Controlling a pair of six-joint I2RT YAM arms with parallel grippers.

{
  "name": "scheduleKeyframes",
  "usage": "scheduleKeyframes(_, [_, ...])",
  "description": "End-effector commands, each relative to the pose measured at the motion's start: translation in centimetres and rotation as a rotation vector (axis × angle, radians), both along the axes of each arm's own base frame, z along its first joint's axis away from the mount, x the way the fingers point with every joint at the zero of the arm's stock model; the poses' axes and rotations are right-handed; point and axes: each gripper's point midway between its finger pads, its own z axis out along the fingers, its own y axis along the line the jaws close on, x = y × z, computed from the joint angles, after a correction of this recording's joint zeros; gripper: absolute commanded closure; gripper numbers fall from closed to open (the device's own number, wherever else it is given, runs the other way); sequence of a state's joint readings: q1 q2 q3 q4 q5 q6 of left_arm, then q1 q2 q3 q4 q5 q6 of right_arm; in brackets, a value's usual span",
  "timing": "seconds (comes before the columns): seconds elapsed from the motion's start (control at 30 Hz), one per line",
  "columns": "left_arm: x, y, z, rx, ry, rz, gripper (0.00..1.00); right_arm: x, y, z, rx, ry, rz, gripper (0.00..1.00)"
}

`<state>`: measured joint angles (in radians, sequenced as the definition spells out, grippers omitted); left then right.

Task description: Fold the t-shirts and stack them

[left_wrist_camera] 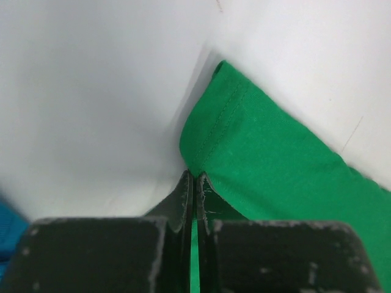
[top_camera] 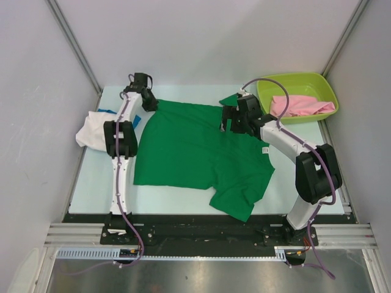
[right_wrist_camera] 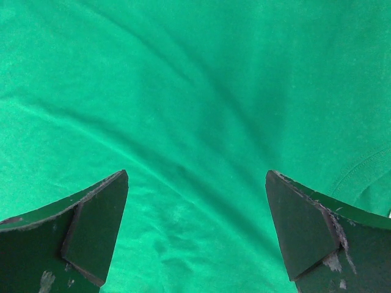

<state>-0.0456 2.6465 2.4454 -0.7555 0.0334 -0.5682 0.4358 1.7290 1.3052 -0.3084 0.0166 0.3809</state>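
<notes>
— Where is the green shirt (top_camera: 189, 146)?
— Spread across the middle of the worktop (top_camera: 171, 198), hem to the left and collar to the right. One sleeve is curled toward the near edge, and the other is bunched at the far side by the right hand.
— How will it handle?
— It's light, soft and limp, and holds no shape. A lifted corner will drag the rest, and creases already run across the chest. I'd take it at the stitched edges, where the cloth is doubled: hem corners and shoulders, in pairs.
— And the hands?
— The left hand (left_wrist_camera: 194, 183) is closed tight on the far hem corner, with green cloth pinched between its tips. The right hand (right_wrist_camera: 197, 177) is spread wide over the shirt near the far shoulder and holds nothing. I cannot tell whether its tips touch the cloth.
— What else is about?
— A white shirt (top_camera: 90, 131) is heaped at the left edge, partly under the left arm, with a scrap of blue shirt (top_camera: 107, 111) beside it. A pink shirt (top_camera: 299, 105) lies in the tub (top_camera: 292, 77) at the far right corner.
— Anything in the way?
— The left arm runs along the hem side, so a fold from there has to clear it. The white heap also crowds the spot where a stack might go
</notes>
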Motion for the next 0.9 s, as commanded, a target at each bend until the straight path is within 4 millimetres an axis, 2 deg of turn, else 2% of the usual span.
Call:
scheduleKeyframes(0.0, [-0.2, 5.7, -0.1, 0.011, 0.022, 0.101, 1.0, 0.0, 0.2, 2.4, 0.035, -0.057, 0.0, 0.0])
scheduleKeyframes(0.17, [-0.5, 8.4, 0.2, 0.037, 0.025, 0.126, 1.0, 0.1, 0.4, 2.7, 0.044, -0.065, 0.0, 0.0])
scheduleKeyframes(0.33, [-0.3, 9.1, 0.5, 0.043, 0.013, 0.122, 0.98, 0.1, 0.5, 2.4, 0.046, -0.059, -0.002, 0.0])
scheduleKeyframes(0.4, [-0.1, 8.4, 0.8, 0.019, -0.007, 0.094, 0.82, 0.1, 0.4, 2.3, 0.042, -0.057, 0.0, 0.0])
scheduleKeyframes(0.43, [0.1, 8.1, 1.6, 0.015, -0.029, 0.082, 0.61, 0.0, 0.4, 2.2, 0.04, -0.053, 0.0, 0.0])
scheduleKeyframes(0.5, [0.2, 6.9, 2.7, 0.0, -0.056, 0.049, 0.46, -0.1, 0.2, 2.4, 0.024, -0.058, -0.007, 0.0])
scheduleKeyframes(0.53, [-0.1, 6.4, 4.1, -0.015, -0.073, 0.045, 0.09, -0.2, -0.3, 2.3, -0.003, -0.059, -0.029, 0.0])
scheduleKeyframes(0.57, [-0.2, 6.2, 5.1, -0.021, -0.08, 0.045, 0.01, -0.4, -0.4, 2.4, -0.026, -0.066, -0.039, 0.0])
scheduleKeyframes(0.6, [-0.8, 5.6, 5.8, -0.021, -0.072, 0.042, 0.0, -0.4, -0.8, 2.4, -0.05, -0.071, -0.061, 0.0])
scheduleKeyframes(0.63, [-1.4, 5.8, 7.8, -0.002, -0.083, 0.066, 0.0, -0.6, -1.6, 2.4, -0.09, -0.078, -0.094, 0.0])
scheduleKeyframes(0.67, [-2.0, 5.6, 8.8, 0.014, -0.083, 0.071, 0.0, -0.9, -2.0, 2.3, -0.109, -0.078, -0.104, 0.0])
scheduleKeyframes(0.7, [-3.0, 5.3, 11.6, 0.024, -0.101, 0.077, 0.0, -1.3, -2.2, 2.9, -0.11, -0.089, -0.11, 0.0])
scheduleKeyframes(0.77, [-5.4, 4.4, 12.1, 0.03, -0.064, 0.073, 0.0, -2.4, -2.7, 2.3, -0.124, -0.072, -0.107, 0.0])
scheduleKeyframes(0.8, [-6.7, 3.9, 15.4, 0.031, -0.115, 0.065, 0.0, -3.0, -2.6, 3.2, -0.109, -0.087, -0.106, 0.0])
scheduleKeyframes(0.83, [-8.9, 3.8, 13.4, 0.032, -0.048, 0.06, 0.0, -3.6, -2.7, 3.1, -0.108, -0.077, -0.098, 0.01])
scheduleKeyframes(0.87, [-10.4, 1.6, 13.5, 0.034, -0.038, 0.015, 0.0, -4.3, -2.6, 3.1, -0.109, -0.072, -0.091, 0.0])
